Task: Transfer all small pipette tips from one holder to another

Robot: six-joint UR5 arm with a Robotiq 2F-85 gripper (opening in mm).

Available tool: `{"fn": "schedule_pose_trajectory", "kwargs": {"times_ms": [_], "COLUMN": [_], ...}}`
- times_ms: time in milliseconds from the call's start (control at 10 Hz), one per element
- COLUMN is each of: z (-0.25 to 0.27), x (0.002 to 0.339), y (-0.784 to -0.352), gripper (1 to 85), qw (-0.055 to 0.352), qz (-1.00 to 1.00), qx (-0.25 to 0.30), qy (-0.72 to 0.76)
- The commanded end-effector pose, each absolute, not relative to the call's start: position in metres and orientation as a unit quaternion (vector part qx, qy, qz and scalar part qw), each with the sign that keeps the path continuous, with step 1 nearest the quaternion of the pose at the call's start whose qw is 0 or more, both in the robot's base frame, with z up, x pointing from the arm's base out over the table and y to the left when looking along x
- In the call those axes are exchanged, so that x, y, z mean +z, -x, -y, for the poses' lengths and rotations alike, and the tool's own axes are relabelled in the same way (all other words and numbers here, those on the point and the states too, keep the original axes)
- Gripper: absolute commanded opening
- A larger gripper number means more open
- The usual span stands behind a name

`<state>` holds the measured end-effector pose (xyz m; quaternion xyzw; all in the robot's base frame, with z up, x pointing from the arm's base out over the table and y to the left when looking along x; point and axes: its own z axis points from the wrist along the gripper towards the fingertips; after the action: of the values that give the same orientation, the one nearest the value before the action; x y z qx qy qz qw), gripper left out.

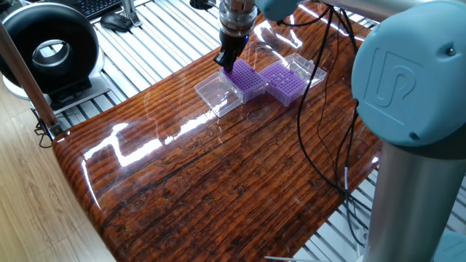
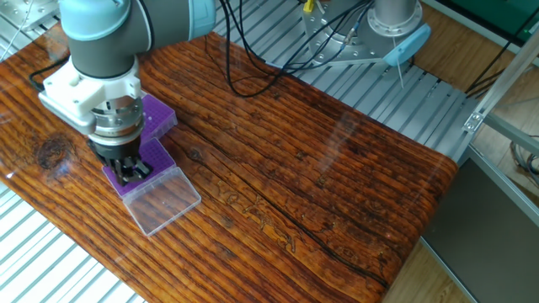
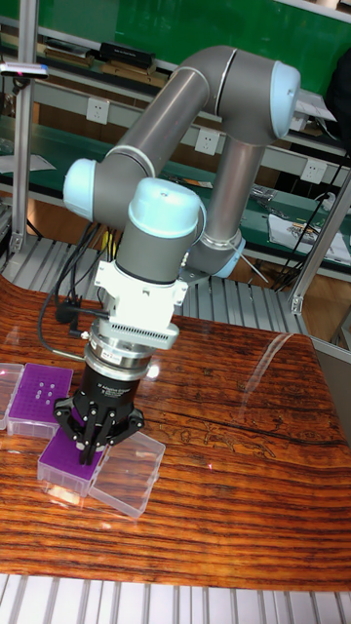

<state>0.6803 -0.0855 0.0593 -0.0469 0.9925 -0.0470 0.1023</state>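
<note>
Wooden bench (image 1: 218,189), two purple racks (image 1: 246,81) (image 1: 284,81) with clear lids (image 2: 162,199), tool (image 3: 90,448) low over near rack, fingers close together, grip unclear, tips too small to see

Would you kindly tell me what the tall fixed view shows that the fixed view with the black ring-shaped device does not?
Only the tall fixed view shows small pale dots on the far purple grid rack, perhaps tips, plus the green benches with wall sockets behind the arm.

Only the other view shows the black ring-shaped device, a keyboard, and the far rack's clear lid.

Both show the gripper low over the near purple grid rack, its clear hinged lid lying open beside it on the glossy wooden table.
</note>
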Motion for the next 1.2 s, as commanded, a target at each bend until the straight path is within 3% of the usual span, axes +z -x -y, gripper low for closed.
{"fn": "schedule_pose_trajectory", "kwargs": {"times_ms": [0,1100], "z": [0.088,0.118], "x": [0.069,0.094], "y": [-0.675,-0.644], "gripper": [1.0,1.0], "qw": [0.101,0.081], "qz": [-0.993,-0.993], "qx": [-0.05,-0.078], "qy": [0.033,0.028]}}
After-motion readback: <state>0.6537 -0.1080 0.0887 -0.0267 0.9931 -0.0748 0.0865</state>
